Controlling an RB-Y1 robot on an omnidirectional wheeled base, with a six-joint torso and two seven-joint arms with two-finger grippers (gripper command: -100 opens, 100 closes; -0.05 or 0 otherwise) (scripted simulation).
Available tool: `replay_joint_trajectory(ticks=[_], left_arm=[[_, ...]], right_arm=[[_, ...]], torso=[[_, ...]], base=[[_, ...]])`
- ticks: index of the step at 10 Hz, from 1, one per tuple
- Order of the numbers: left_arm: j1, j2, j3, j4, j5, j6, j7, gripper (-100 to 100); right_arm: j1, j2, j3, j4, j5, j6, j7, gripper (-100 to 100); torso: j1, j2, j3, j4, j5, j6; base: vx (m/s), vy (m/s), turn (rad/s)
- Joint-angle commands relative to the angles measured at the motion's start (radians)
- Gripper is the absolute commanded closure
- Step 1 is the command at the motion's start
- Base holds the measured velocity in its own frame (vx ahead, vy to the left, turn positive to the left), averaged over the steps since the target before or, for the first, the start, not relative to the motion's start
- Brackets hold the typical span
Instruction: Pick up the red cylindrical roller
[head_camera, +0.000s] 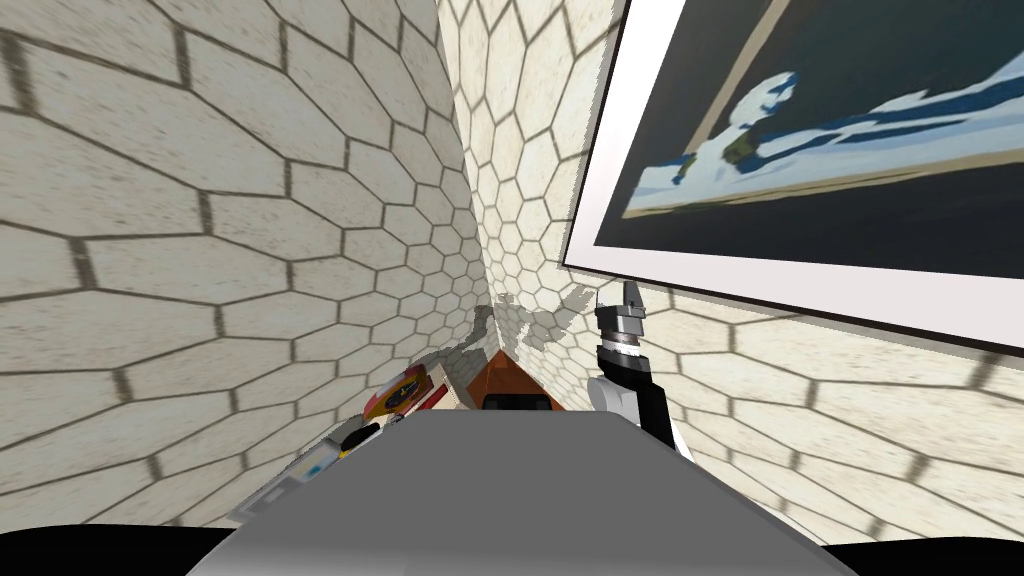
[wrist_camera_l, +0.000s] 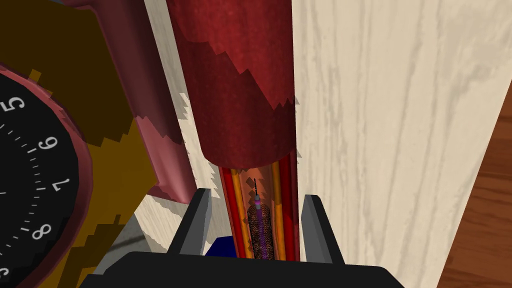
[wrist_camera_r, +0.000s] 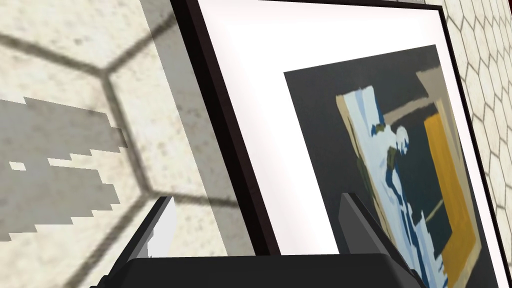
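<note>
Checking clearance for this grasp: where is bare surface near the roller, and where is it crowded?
Free: the pale wood top beside the red roller, out to its edge. Crowded: the roller's other side, where a clock leaves only a narrow strip.

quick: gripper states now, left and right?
Left gripper: closed on the red roller.
Right gripper: open, holding nothing.

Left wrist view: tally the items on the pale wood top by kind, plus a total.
red cylindrical roller: 1
black numbered dial: 1
pink-maroon bar: 1
red-and-orange striped piece: 1
Total: 4
</note>
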Motion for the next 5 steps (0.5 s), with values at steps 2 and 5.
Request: replay_joint_trajectory(ticks=[2,5], left_arm=[[0.019,0.009,0.011,-0.040,0.018,0.035,-0.009,100],[0.041,0.017,0.026,-0.090,0.034,0.077,-0.014,100]], right_arm=[[0.000,0.000,0.000,0.000,0.000,0.000,0.000,0],[0.000,0.000,0.000,0.000,0.000,0.000,0.000,0]], torso=[[0.000,0.000,0.000,0.000,-0.001,0.000],[-0.002,0.000,0.000,0.000,-0.002,0.000]], base=[[0.000,0.000,0.000],[-0.006,-0.023,-0.013]])
